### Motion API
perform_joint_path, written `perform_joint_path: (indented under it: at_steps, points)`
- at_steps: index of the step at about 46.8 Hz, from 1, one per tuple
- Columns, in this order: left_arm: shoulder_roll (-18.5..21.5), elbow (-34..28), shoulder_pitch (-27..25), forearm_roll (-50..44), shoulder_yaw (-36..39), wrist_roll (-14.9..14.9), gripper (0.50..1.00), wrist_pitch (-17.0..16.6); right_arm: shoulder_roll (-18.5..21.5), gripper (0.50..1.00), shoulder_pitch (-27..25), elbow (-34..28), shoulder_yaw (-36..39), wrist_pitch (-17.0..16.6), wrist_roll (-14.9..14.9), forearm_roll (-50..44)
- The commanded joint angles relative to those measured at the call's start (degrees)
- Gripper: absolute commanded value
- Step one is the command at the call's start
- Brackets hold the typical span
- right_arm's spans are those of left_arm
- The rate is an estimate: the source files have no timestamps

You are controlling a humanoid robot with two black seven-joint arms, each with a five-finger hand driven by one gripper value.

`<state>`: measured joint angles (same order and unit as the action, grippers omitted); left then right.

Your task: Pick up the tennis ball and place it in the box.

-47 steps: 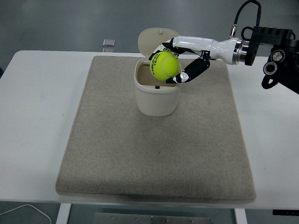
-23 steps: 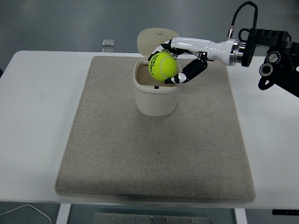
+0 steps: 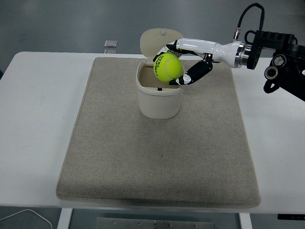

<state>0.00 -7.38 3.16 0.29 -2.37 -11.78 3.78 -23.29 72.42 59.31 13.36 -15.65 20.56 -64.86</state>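
A yellow-green tennis ball (image 3: 167, 66) hangs just above the open mouth of a cream box (image 3: 159, 101), toward its right rim. My right hand (image 3: 180, 61) reaches in from the right with its white and black fingers (image 3: 193, 74) curled around the ball. The box stands upright on the far middle of a beige mat (image 3: 157, 143), its round lid (image 3: 158, 40) tipped back behind it. The left arm does not show.
A small clear object (image 3: 110, 44) lies past the white table's far edge, beyond the mat's far left corner. A white cable (image 3: 26, 214) curls at the bottom left. My right arm's black housing (image 3: 281, 52) hangs over the table's right side.
The hand and ball have shifted only slightly over the box, first a little left, then back right and marginally down. The grip on the ball is unchanged.
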Motion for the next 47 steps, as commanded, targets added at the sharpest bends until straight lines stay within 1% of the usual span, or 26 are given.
perform_joint_path:
  at_steps: [1, 13, 15, 18, 22, 42, 44, 46, 47]
  points:
    - [0.0, 0.0, 0.0, 0.06, 0.0, 0.0, 0.992, 0.08, 0.0, 0.752, -0.09, 0.01, 0.0, 0.0, 0.0, 0.08]
    - [0.0, 0.0, 0.0, 0.06, 0.0, 0.0, 0.992, 0.0, 0.0, 0.76, -0.62, 0.01, -0.08, 0.0, 0.0, 0.0]
    - [0.0, 0.0, 0.0, 0.06, 0.0, 0.0, 0.99, 0.08, 0.0, 0.793, -0.62, 0.01, -0.08, 0.0, 0.0, 0.0]
    - [0.0, 0.0, 0.0, -0.03, 0.0, 0.0, 0.992, 0.08, 0.08, 0.827, -0.71, 0.01, -0.08, 0.18, 0.0, 0.08]
    - [0.0, 0.0, 0.0, -0.03, 0.0, 0.0, 0.992, 0.0, 0.0, 0.85, -0.71, 0.01, -0.08, 0.27, 0.0, 0.08]
    - [0.0, 0.0, 0.0, 0.06, 0.0, 0.0, 0.992, 0.0, 0.09, 0.862, -0.71, 0.01, -0.08, 0.18, 0.0, 0.08]
    - [0.0, 0.0, 0.0, 0.06, 0.0, 0.0, 0.992, 0.0, 0.0, 0.872, -0.79, 0.01, -0.08, 0.18, 0.0, 0.08]
    - [0.0, 0.0, 0.0, 0.06, 0.0, 0.0, 0.992, 0.0, 0.0, 0.895, -0.97, 0.01, -0.08, 0.18, 0.0, 0.17]
    - [0.0, 0.0, 0.0, -0.03, 0.0, 0.0, 0.992, 0.0, 0.08, 0.895, -0.97, 0.01, -0.08, 0.09, 0.0, 0.17]
